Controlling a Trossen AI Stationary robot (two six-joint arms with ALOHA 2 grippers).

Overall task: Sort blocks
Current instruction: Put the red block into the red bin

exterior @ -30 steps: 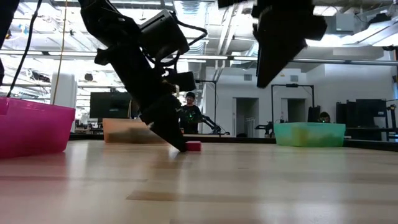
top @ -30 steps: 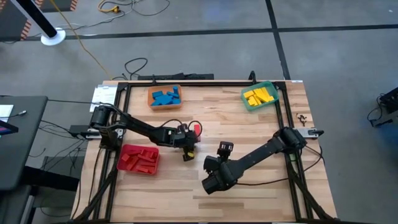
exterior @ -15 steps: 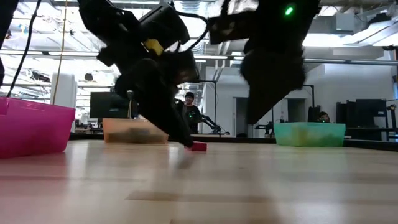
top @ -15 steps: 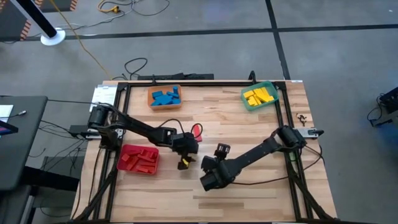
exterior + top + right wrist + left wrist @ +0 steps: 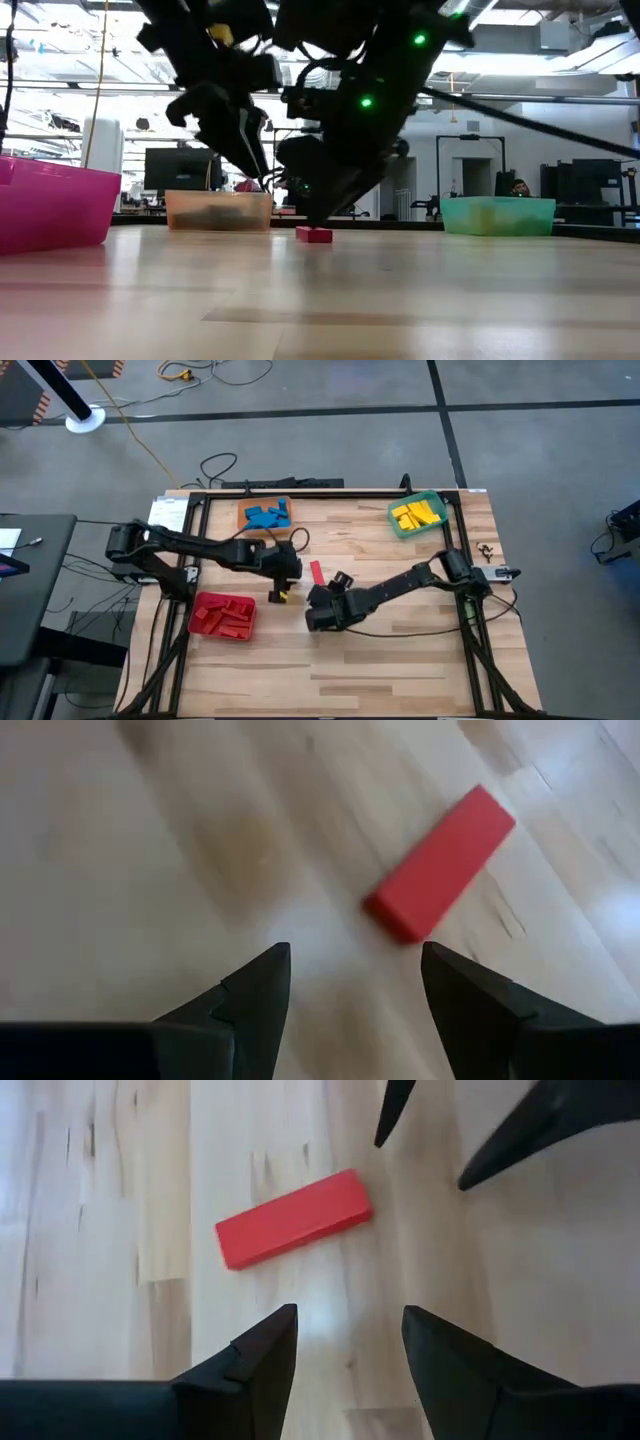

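Both tools stand open and empty around one red block (image 5: 316,573) lying flat on the table (image 5: 400,650). The left tool (image 5: 345,1350) hangs just beside that block, apart from it. The right tool (image 5: 355,985) is near the block's other side, not touching. Beyond the block, blue blocks (image 5: 266,516) fill the orange bin (image 5: 264,529), yellow blocks (image 5: 416,514) the green bin (image 5: 400,526), and red blocks (image 5: 226,612) the red bin (image 5: 197,623).

A pale wooden table (image 5: 400,650) is seen; one red block (image 5: 316,572) lies at its middle, with three bins set nearer its edges.
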